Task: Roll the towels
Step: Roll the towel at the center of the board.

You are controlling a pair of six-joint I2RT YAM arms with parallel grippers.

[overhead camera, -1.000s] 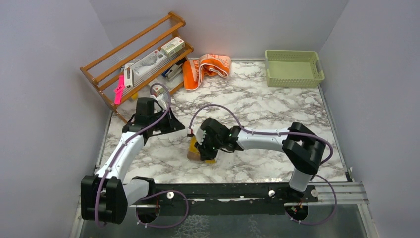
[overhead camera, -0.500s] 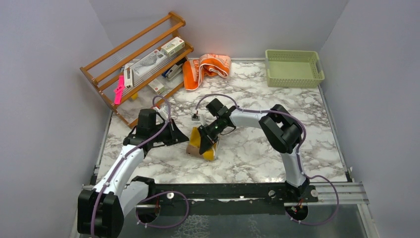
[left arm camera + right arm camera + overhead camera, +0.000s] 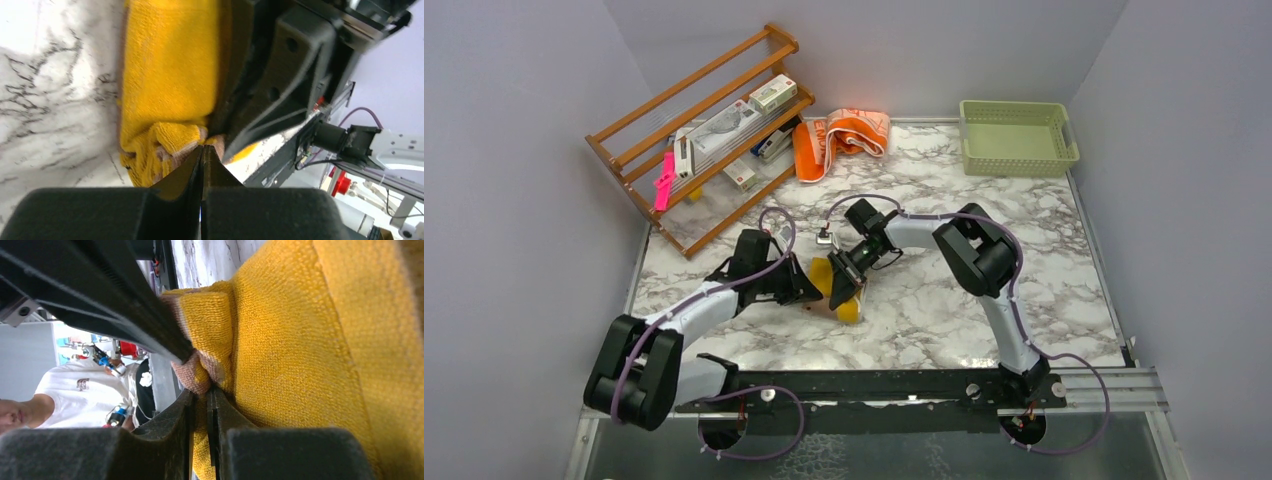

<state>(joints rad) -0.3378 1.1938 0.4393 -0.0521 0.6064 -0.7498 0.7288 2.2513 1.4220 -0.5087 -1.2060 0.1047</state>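
Observation:
The mustard-yellow towel (image 3: 845, 296) lies partly rolled at the table's middle front, also seen close in the left wrist view (image 3: 170, 75) and the right wrist view (image 3: 310, 350). My right gripper (image 3: 842, 279) is shut on a fold of it (image 3: 202, 390). My left gripper (image 3: 809, 291) is shut with its tips pressed against the towel's rolled end (image 3: 202, 147), nothing between them. The orange and peach printed towel (image 3: 842, 136) lies crumpled at the back, by the rack.
A wooden rack (image 3: 704, 125) with boxes and a pink item stands at the back left. A pale green basket (image 3: 1017, 137) sits at the back right. A black rail (image 3: 894, 385) runs along the front edge.
My left arm has come down and toward the front edge until its gripper reaches the yellow towel. My right arm's elbow has folded back while its gripper stays on the towel.

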